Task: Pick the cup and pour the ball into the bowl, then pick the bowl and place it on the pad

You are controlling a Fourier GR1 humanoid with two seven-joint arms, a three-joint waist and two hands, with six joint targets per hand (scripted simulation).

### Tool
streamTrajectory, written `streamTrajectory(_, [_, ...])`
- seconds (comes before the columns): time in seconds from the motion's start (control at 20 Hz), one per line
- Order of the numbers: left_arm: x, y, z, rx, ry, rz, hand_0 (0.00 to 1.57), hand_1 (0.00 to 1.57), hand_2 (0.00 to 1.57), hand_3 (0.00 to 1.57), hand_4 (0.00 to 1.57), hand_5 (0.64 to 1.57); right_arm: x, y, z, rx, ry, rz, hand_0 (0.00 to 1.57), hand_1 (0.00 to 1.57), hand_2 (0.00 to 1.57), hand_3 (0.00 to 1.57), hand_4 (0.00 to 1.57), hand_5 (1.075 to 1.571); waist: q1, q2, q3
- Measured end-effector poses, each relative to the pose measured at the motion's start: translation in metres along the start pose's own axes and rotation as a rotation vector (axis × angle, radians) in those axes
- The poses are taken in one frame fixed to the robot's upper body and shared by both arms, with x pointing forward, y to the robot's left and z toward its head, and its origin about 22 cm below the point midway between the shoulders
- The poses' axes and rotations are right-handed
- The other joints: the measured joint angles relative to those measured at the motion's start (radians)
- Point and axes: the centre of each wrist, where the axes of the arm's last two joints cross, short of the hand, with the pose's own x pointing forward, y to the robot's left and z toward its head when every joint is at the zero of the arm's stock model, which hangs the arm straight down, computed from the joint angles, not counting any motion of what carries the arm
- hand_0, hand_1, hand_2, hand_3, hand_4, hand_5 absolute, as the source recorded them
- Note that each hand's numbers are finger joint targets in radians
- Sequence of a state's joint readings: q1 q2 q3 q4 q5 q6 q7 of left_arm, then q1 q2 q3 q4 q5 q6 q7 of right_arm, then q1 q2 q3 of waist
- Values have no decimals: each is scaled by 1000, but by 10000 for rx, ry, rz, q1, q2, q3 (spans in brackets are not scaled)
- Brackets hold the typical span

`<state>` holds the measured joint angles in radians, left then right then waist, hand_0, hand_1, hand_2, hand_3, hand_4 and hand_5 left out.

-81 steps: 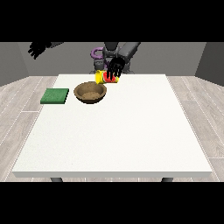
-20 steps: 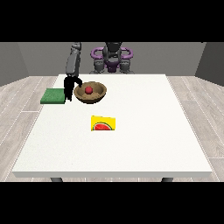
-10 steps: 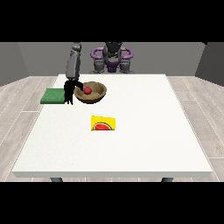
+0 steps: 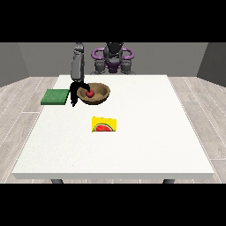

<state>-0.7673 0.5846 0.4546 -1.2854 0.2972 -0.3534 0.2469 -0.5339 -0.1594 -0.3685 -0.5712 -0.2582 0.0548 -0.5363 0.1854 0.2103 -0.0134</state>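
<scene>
One red ball [image 4: 90,93] is seen inside the one brown bowl [image 4: 100,94], so pouring is judged done. One yellow cup [image 4: 104,124] lies nearer the camera than the bowl. The hand at the view's left [image 4: 75,93] is at the bowl's rim; whether its fingers are closed cannot be told. One green pad [image 4: 55,96], left of the bowl, remains unoccupied.

No readable text, label, brand or number anywhere. Only marking: watermelon-slice picture on side of yellow cup [image 4: 105,124], lying on white table [image 4: 145,145]. No lettering on cup, wooden bowl [image 4: 100,93], green pad [image 4: 54,96] or robot [image 4: 113,57].
</scene>
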Motion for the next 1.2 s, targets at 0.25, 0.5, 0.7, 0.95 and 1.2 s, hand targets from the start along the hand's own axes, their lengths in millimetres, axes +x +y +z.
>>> streamTrajectory(0.25, [5, 8, 5, -79, -381, 38, 0, 0, 0, 0, 1028, 1529, 0, -28, 9, -1130, 26, 1074, 1571, 1571, 1571, 1571, 944, 1471, 222, 139, -217])
streamTrajectory(0.5, [13, 14, 5, -101, -603, 140, 0, 0, 0, 0, 1129, 1517, 3, -39, 13, -1586, -116, 1889, 1571, 1571, 1571, 1424, 948, 1530, 415, 214, -238])
streamTrajectory(0.7, [8, 19, 8, -5, -423, 196, 0, 0, 0, 0, 1175, 1525, 7, -40, 12, -1807, 203, 2258, 1571, 1571, 1571, 1267, 1021, 1545, 473, 89, -121])
streamTrajectory(0.95, [-12, 38, 18, 231, 344, 292, 0, 0, 0, 0, 1197, 1534, 32, -54, -2, -1883, 1708, 3415, 1571, 1571, 1571, 1042, 1026, 1556, 146, -451, 49])
streamTrajectory(1.2, [-34, 63, 36, 865, 907, 238, 0, 0, 0, 0, 1204, 1537, 91, -81, -32, -2104, 2679, 4843, 1571, 1571, 1571, 828, 1041, 1559, -634, -790, 86])
